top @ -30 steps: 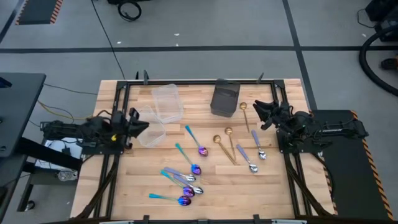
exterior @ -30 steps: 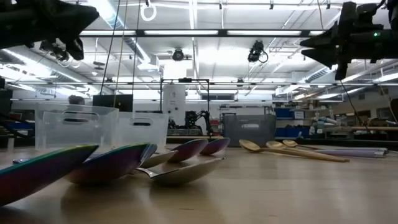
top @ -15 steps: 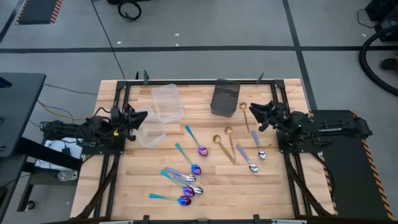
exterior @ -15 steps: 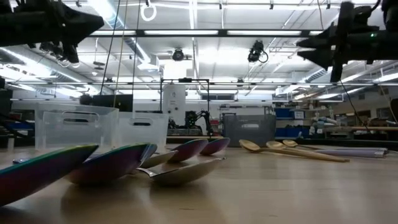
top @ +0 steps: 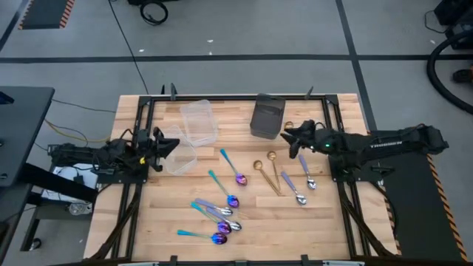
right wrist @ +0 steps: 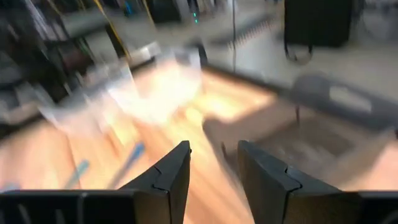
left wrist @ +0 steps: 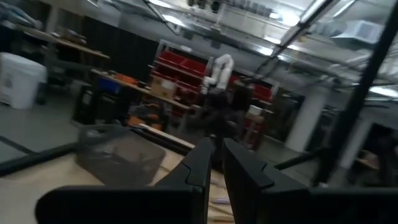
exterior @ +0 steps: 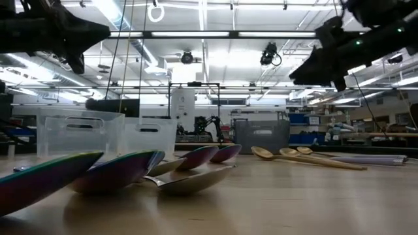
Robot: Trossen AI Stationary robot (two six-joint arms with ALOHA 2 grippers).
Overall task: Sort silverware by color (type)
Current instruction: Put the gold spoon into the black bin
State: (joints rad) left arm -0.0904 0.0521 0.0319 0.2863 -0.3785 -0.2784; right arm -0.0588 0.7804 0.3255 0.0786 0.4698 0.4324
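Clear plastic tubs (top: 191, 133), dark grey box (top: 267, 117), spoons (top: 236, 193) beside on table

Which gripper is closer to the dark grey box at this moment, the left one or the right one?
The right. The right gripper hovers just beside the dark grey box, while the left gripper is far across the table, above the clear tubs.

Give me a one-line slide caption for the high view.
Unsorted spoons lie across the table; the open right gripper reaches beside the dark grey box, the left gripper waits over a clear tub.
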